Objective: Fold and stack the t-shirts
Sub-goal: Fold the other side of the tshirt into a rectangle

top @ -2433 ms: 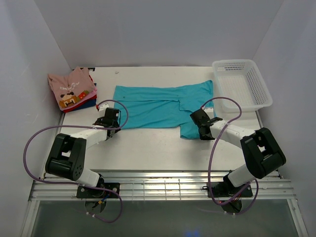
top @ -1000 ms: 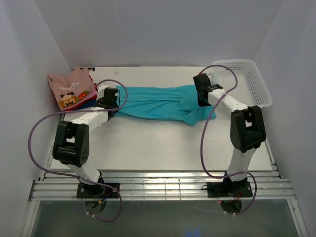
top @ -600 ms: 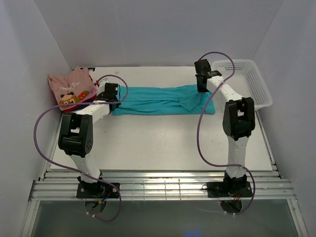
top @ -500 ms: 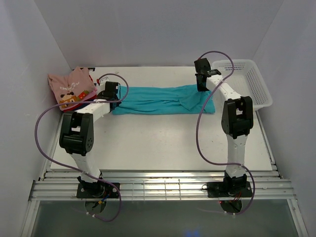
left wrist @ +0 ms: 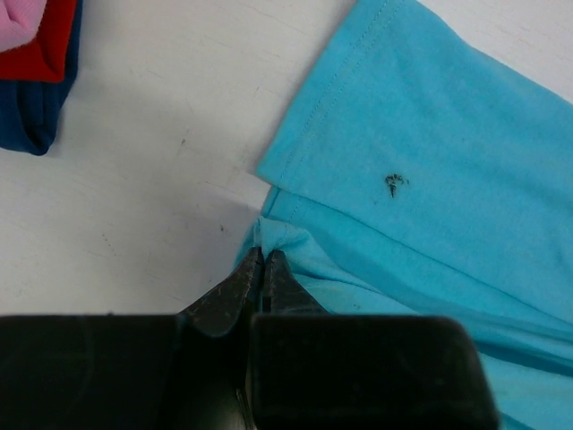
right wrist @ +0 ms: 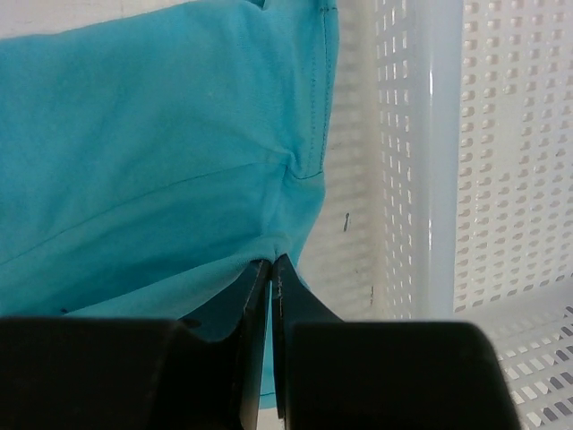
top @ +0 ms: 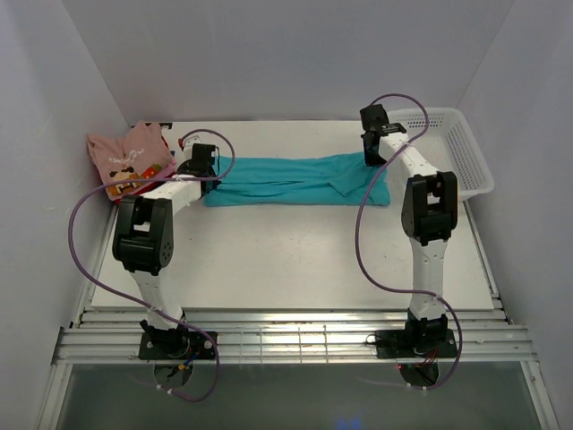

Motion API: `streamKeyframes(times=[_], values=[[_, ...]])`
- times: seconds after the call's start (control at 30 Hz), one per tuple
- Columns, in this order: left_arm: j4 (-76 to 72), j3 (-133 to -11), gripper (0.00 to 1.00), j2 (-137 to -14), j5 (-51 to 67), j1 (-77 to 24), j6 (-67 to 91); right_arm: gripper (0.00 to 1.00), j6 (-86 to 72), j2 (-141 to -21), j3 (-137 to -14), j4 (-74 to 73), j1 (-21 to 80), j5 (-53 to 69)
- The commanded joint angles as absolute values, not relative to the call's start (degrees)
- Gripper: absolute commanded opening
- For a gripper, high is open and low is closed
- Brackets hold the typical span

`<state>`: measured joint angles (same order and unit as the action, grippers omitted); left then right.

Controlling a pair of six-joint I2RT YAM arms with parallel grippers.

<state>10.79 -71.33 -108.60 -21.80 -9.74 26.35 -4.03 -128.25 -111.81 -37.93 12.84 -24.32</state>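
The teal t-shirt (top: 295, 179) lies folded lengthwise into a long band across the back of the table. My left gripper (top: 199, 164) is shut on its left end; in the left wrist view the closed tips (left wrist: 262, 255) pinch a fold of teal cloth (left wrist: 430, 179). My right gripper (top: 373, 143) is shut on its right end; in the right wrist view the tips (right wrist: 270, 264) pinch the teal cloth (right wrist: 161, 152) beside the basket. A stack of folded shirts, the pink one with a pixel-block graphic (top: 130, 159) on top of red and dark blue, sits at the back left.
A white plastic mesh basket (top: 443, 148) stands at the back right, close to my right gripper; its wall (right wrist: 430, 152) fills the right of the right wrist view. The red and dark blue folded shirts' edge (left wrist: 36, 81) shows left of my left gripper. White walls enclose the table.
Both grippers have carried the shirt's near edge away from me to the far edge, folding the shirt into a narrow band. Both arms are now stretched far back.
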Motion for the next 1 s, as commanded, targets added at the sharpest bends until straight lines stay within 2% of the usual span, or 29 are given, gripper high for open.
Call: streamKeyframes(times=[0.0, 0.2, 0.73, 0.83, 0.87, 0.9, 0.97], values=[[10.9, -74.2, 0.08, -109.4, -21.4, -9.1, 25.5, 0.08, -3.1, -129.5, -115.7, -38.1, 12.3, -24.4], [8.5, -72.1, 0.08, -108.5, -21.6, -9.0, 25.8, 0.08, -3.1, -130.5, -116.5, -38.4, 11.7, -24.4], [9.5, -77.7, 0.09, -113.6, -22.0, -8.3, 23.9, 0.08, -2.8, -134.5, -120.0, -38.3, 10.2, -25.1], [9.1, -78.8, 0.14, -113.3, -21.9, -8.3, 23.6, 0.08, -2.6, -134.6, -120.2, -37.8, 10.1, -25.5], [9.0, -79.4, 0.17, -113.0, -22.0, -8.3, 23.6, 0.11, -2.5, -134.5, -120.1, -37.4, 10.1, -25.7], [8.3, -79.6, 0.23, -112.7, -22.1, -8.2, 23.5, 0.25, -2.4, -134.2, -120.0, -37.0, 10.1, -25.8], [7.0, -80.0, 0.33, -110.6, -22.8, -8.2, 23.0, 0.36, -2.0, -133.1, -119.2, -35.7, 10.1, -26.5]])
